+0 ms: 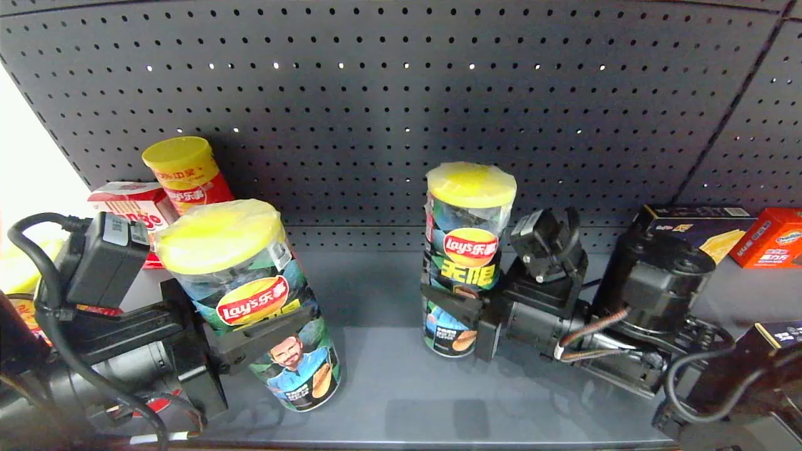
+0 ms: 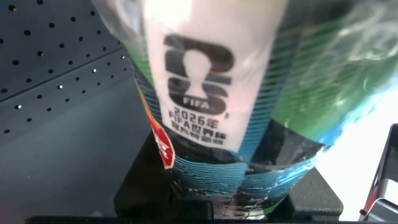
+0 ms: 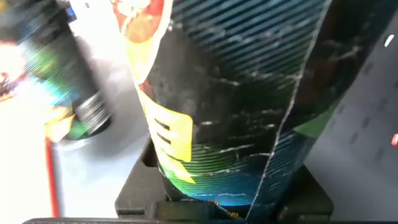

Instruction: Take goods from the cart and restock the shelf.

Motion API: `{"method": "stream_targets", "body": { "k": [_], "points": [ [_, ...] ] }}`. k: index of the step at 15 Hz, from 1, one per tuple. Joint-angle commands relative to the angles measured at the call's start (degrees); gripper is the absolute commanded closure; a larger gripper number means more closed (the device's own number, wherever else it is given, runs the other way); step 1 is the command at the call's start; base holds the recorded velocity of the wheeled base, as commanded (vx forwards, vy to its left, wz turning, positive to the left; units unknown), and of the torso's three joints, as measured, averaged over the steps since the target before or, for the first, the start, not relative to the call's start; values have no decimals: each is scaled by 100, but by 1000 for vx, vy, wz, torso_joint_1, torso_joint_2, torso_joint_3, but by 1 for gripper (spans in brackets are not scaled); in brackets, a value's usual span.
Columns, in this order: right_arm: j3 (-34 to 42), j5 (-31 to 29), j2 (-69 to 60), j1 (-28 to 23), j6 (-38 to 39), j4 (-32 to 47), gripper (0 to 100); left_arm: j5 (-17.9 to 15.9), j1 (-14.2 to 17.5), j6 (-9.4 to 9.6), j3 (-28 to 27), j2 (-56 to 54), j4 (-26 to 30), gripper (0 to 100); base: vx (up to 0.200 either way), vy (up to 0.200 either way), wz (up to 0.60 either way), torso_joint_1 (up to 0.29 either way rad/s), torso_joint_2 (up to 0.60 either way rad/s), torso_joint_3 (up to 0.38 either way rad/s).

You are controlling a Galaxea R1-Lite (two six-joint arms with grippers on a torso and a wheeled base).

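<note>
Three chip cans in all: two dark-green ones with yellow lids, one red can (image 1: 185,172) with a yellow lid. Four boxes: a red-white box (image 1: 135,203) back left just beside the red can, a dark box (image 1: 702,228) and an orange box (image 1: 774,238) back right, and one more dark box (image 1: 774,335) cut off at the right edge. Left gripper (image 1: 263,335) was clamped around the left can (image 1: 241,269) at mid-height; that can was tilted, lid leaning left, near the front of the shelf (image 1: 401,388), and whether its base touched the shelf could not be told. Right gripper (image 1: 454,310) was closed on the right can (image 1: 470,219), which was upright and being moved at the middle of the shelf, in front of the pegboard (image 1: 401,94). The two held cans were apart, with bare shelf between them. The left arm hid part of the red-white box and most of a yellow thing (image 1: 15,269) at the far left edge, which could not be identified. The left wrist view showed the left can (image 2: 211,93) close up and the right wrist view the right can (image 3: 249,93); both cans' tops were cut off there. The left can (image 3: 62,74) was a blur farther off in the right wrist view.
</note>
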Motion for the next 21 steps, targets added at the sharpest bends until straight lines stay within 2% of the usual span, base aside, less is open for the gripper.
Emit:
{"method": "stream_targets", "body": {
  "k": [1, 3, 6, 19, 20, 21],
  "points": [
    [556, -214, -358, 299, -4, -105, 100, 23, 0, -3, 2, 13, -18, 100, 0, 0, 0, 0, 0, 0],
    [749, -372, -393, 422, -13, -184, 100, 23, 0, -3, -16, 13, -18, 100, 0, 0, 0, 0, 0, 0],
    [960, -996, -287, 721, 14, -369, 100, 32, 9, -3, -16, 13, -18, 100, 0, 0, 0, 0, 0, 0],
    [995, -1014, 214, 932, 14, -659, 100, 23, 9, -21, 37, 22, -27, 100, 0, 0, 0, 0, 0, 0],
    [995, -1022, 214, 932, 5, -659, 0, 23, 9, -12, 37, 22, -18, 100, 0, 0, 0, 0, 0, 0],
    [1004, -1022, 205, 932, 5, -659, 0, 23, 0, -12, 46, 22, -18, 100, 0, 0, 0, 0, 0, 0]
  ]
}}
